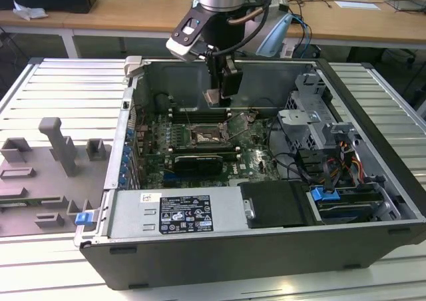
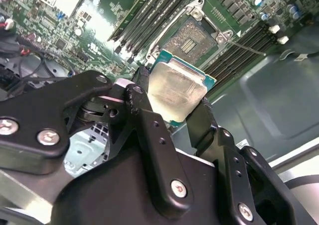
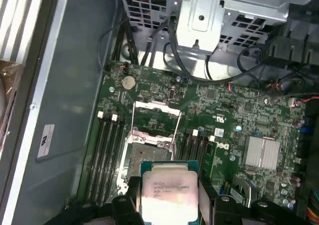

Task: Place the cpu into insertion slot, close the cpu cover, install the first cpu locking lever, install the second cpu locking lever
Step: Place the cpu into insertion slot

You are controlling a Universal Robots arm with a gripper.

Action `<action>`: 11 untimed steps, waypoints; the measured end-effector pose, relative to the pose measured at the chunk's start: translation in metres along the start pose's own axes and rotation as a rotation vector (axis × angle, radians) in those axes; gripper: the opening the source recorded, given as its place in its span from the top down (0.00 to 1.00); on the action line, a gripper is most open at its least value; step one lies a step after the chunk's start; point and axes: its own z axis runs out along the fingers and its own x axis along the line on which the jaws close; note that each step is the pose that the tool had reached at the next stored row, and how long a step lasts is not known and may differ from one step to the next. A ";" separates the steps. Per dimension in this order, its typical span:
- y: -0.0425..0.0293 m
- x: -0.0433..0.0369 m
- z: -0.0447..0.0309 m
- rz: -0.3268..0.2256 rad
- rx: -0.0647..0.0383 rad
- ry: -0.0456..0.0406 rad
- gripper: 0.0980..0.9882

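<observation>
My gripper (image 1: 221, 96) hangs inside the open computer case, shut on the cpu (image 1: 212, 98), a flat square chip with a pale silver top. In both wrist views the cpu (image 2: 177, 90) (image 3: 167, 190) sits between the two black fingers (image 2: 144, 110), clamped by its edges. The insertion slot (image 1: 205, 136) (image 3: 144, 151) (image 2: 192, 41) lies below the chip on the green board, with a gap between them, and nothing is in it. The cpu cover (image 3: 157, 106), a thin metal frame, stands swung open at the slot's right side in the exterior view.
Long black memory slots (image 3: 108, 150) flank the socket. A metal drive cage (image 1: 309, 118) with cables (image 1: 293, 164) fills the case toward the exterior view's right, and the power supply (image 1: 176, 214) lies along the near wall. A grey fixture block (image 1: 56, 144) stands outside on the table.
</observation>
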 end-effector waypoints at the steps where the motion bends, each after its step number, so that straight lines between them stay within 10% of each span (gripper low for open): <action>1: -0.0001 0.0000 0.0011 0.011 0.000 -0.0011 0.50; 11: -0.0066 0.0020 0.0289 0.093 0.003 -0.0103 0.50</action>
